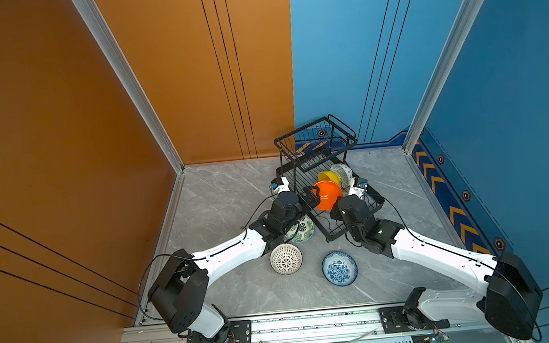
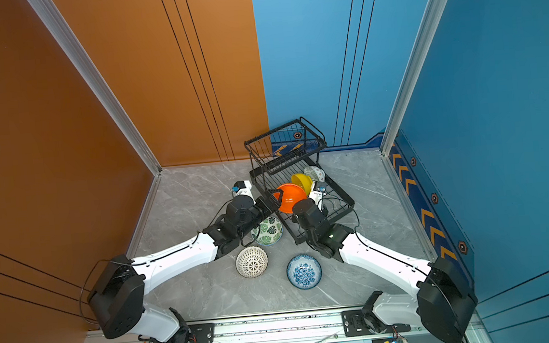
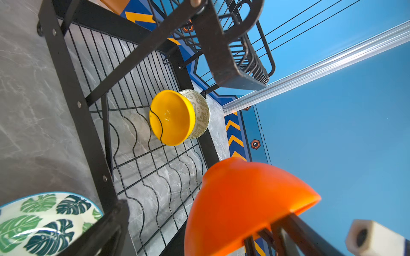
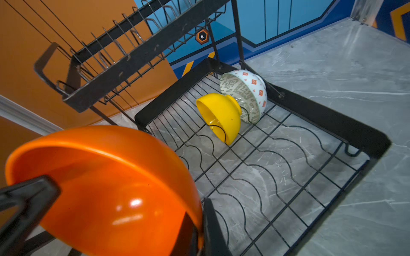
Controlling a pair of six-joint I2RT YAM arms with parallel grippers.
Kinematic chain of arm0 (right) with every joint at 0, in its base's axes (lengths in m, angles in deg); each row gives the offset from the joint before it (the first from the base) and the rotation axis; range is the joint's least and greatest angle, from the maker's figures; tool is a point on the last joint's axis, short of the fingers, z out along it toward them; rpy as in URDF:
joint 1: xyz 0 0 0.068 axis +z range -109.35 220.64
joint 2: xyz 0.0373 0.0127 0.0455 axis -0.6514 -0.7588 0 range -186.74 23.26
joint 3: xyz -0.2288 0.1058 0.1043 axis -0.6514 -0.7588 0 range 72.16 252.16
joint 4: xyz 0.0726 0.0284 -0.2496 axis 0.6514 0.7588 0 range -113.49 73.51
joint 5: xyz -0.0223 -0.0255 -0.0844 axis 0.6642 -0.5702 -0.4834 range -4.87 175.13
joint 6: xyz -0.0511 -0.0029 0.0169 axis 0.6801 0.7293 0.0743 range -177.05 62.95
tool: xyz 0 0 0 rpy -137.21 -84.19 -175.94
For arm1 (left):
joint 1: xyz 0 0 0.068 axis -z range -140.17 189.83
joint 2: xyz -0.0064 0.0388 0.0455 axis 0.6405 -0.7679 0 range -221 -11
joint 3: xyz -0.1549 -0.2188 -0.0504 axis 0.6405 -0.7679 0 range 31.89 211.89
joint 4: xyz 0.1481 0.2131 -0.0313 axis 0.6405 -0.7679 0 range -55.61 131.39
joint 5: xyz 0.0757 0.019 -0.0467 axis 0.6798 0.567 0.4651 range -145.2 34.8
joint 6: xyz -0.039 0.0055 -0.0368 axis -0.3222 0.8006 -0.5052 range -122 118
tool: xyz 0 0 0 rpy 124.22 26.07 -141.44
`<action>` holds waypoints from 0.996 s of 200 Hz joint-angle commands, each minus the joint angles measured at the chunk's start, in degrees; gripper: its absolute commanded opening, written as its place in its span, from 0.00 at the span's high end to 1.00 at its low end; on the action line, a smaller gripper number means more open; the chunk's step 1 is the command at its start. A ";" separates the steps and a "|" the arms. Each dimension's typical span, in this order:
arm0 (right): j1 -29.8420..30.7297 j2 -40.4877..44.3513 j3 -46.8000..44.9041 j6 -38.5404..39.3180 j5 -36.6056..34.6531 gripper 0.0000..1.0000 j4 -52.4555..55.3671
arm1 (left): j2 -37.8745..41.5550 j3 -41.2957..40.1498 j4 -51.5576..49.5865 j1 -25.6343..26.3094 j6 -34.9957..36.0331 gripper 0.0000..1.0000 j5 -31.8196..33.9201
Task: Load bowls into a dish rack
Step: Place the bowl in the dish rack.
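The orange bowl (image 1: 327,194) (image 2: 290,196) hangs tilted over the near part of the dish rack (image 1: 328,237). My right gripper (image 4: 199,230) (image 1: 337,204) is shut on its rim. My left gripper (image 1: 310,194) (image 3: 199,230) stands open around the opposite rim, one finger (image 4: 24,199) just inside the bowl. A yellow bowl (image 1: 329,176) (image 4: 221,117) stands on edge in the wavy dividers, with a grey-green patterned bowl (image 1: 342,172) (image 4: 246,93) on edge behind it. Beside the rack on the floor sit a leaf-patterned bowl (image 1: 302,231) (image 3: 44,221), a white lattice bowl (image 1: 286,259) and a blue floral bowl (image 1: 339,268).
The rack's raised wire basket tier (image 1: 314,141) (image 4: 124,62) overhangs its far end, close to the back walls. The near dividers (image 4: 277,177) hold nothing. Grey marble floor (image 1: 221,204) lies to the left of the rack, and an aluminium rail (image 1: 313,321) runs along the front.
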 commanded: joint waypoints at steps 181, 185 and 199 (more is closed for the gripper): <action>3.30 -33.27 26.12 -19.15 -34.38 1.00 33.67 | 14.35 -8.88 -3.68 -16.34 1.75 0.02 -9.42; 3.29 -33.85 26.61 -19.59 -34.23 1.00 33.90 | 14.28 -8.96 -3.69 -16.51 1.66 0.02 -9.55; 3.18 -35.74 27.41 -20.87 -33.86 1.00 34.08 | 14.22 -9.06 -3.73 -17.10 1.65 0.02 -10.13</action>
